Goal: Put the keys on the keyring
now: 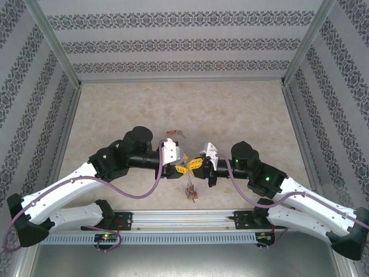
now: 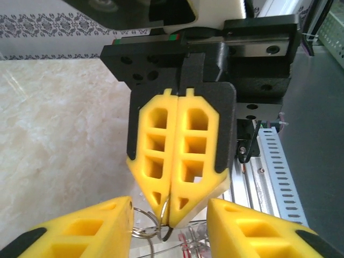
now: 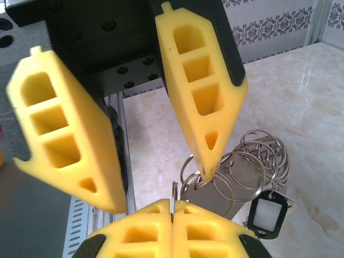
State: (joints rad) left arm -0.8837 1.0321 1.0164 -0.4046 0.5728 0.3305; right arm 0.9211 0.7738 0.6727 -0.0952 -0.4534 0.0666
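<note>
Right hand: the right hand was shut tight, its fingertips pinching a thin grey wire that I took for the keyring.
Left hand: the left hand faced it tip to tip with its jaws part-way apart; one fingertip touched the small split rings. It gripped nothing.
Keyring position: it was held up off the tabletop, between the two hands.
Keys: the bunch of keys hung below the meeting hands; a dark tag dangled among the rings.
Loose key: a red-tagged key lay on the tabletop just beyond the left hand, apart from the bunch.
Weight: probably light overall, though the hanging bunch would swing and drag the loop downward.
Stiffness: the wire looked springy and stiff, while the keys and tags were loose and free to rattle.
Slip: smooth, thin metal was likely to twist or slide between the foam pads unless pinched squarely.
Where to hold: on bare wire, clear of the strung rings, so the loop's opening stayed reachable.
Loose key grip: by its red tag or flat bow, leaving the hole free.
</note>
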